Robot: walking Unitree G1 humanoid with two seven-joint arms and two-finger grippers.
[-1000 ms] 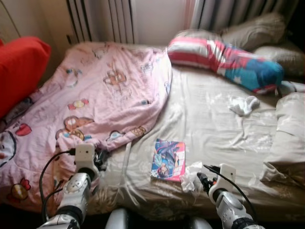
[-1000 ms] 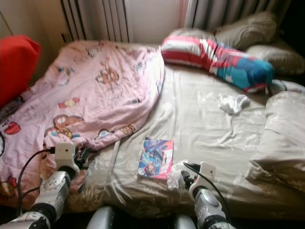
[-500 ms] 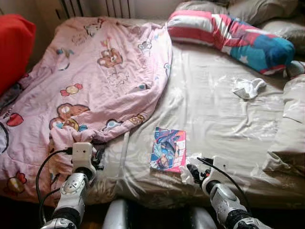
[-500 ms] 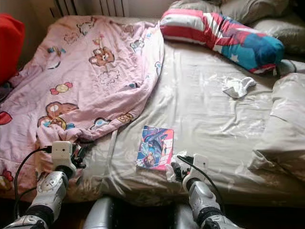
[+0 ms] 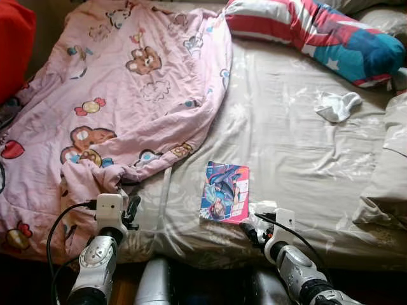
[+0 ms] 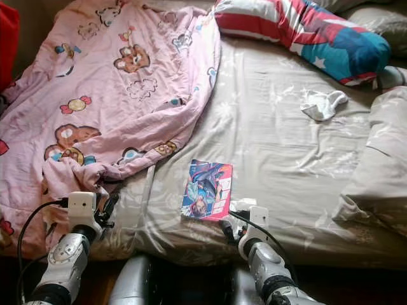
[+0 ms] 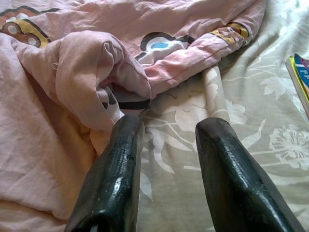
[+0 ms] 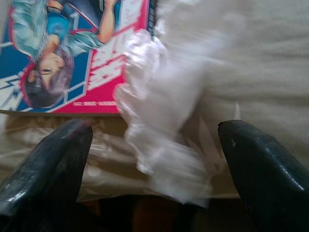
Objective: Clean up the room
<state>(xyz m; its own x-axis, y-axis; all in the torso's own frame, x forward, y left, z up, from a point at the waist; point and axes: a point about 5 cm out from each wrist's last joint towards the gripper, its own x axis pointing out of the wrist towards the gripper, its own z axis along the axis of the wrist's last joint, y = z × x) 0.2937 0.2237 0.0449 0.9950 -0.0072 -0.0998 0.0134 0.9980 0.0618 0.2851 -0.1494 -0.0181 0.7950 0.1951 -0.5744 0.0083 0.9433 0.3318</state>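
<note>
A crumpled clear plastic wrapper (image 8: 164, 111) lies on the beige floral sheet at the bed's near edge, touching the right side of a colourful manga book (image 5: 224, 200). My right gripper (image 5: 254, 230) is open, and the wrapper (image 5: 262, 208) sits between its two fingers (image 8: 58, 154) without being pinched. My left gripper (image 7: 166, 130) is open over the sheet, its tips beside the bunched edge of the pink cartoon blanket (image 5: 121, 95). A white sock (image 5: 338, 105) lies far right on the sheet.
A long striped red, white and blue pillow (image 5: 318, 35) lies across the far side of the bed. Beige bedding (image 5: 388, 184) is piled at the right. A red cushion (image 5: 13, 44) stands at the far left. The bed's near edge (image 5: 203, 254) drops into shadow.
The camera has tilted down and moved closer to the bed, so the whole scene has slid upward. Both grippers keep their places by the wrapper and the blanket edge.
</note>
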